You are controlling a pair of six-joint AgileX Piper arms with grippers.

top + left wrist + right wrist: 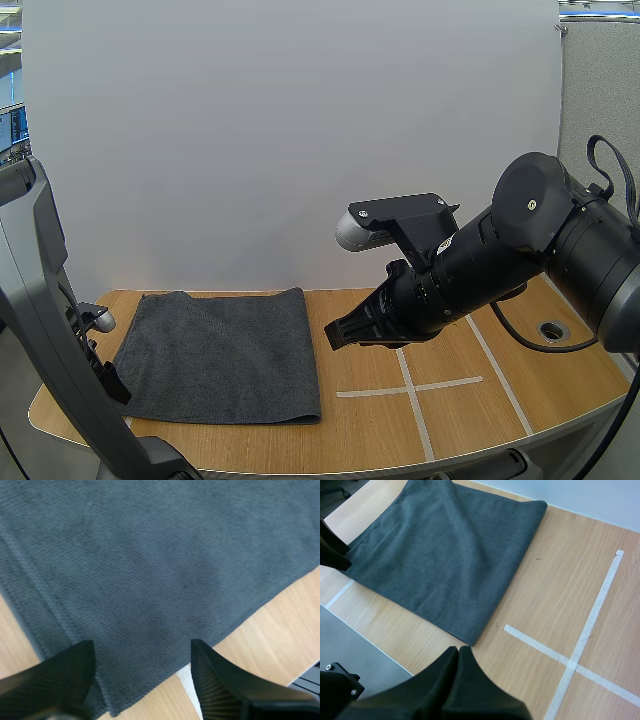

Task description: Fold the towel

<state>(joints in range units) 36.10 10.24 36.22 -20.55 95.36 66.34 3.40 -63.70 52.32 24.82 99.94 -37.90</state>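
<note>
A dark grey towel (220,350) lies flat on the left half of the wooden table (380,430). Its right edge looks rounded, like a fold. My left gripper (110,383) is at the towel's front left corner. In the left wrist view it (141,649) is open, its fingers (65,672) spread over the towel (160,555) near its hem and corner. My right gripper (340,333) hovers just right of the towel, shut with nothing held. In the right wrist view its fingers (457,657) lie together as one wedge, near the towel's (445,555) front corner.
A cross of white tape (410,388) marks the table right of the towel; it is also in the right wrist view as white tape (580,655). A round hole (552,329) sits at the back right. The table's front edge (330,468) curves close by.
</note>
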